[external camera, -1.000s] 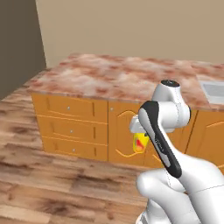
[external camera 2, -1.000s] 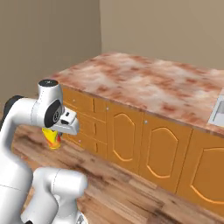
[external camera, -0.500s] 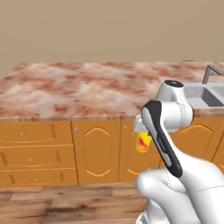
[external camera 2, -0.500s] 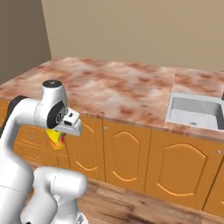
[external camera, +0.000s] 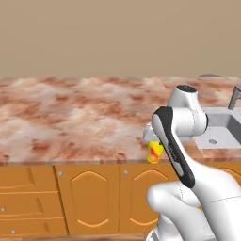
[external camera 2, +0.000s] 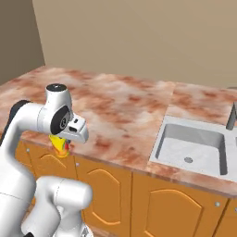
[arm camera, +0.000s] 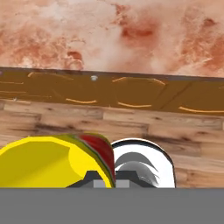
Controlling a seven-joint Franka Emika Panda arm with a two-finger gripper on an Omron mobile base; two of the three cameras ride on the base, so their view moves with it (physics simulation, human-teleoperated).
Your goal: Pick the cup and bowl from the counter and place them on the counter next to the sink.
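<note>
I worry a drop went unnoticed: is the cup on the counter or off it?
Off it: the cup hangs in the shut gripper, at the counter's front edge.

- Cup [external camera: 154,152]: yellow, red-orange mark.
- Counter [external camera: 70,117]: reddish-pink and white mottling.
- Cabinets [external camera: 89,197], lower frame: orange wood.
- Sink [external camera 2: 194,144], right: grey-white.

a kitchen: marbled counter [external camera 2: 120,106] over orange wooden cabinets [external camera: 94,197], recessed sink [external camera 2: 194,143] with faucet [external camera 2: 232,116]

A plain beige wall [external camera: 117,37] rises behind orange cabinets [external camera: 89,197] above a wooden plank floor [arm camera: 52,120].
</note>
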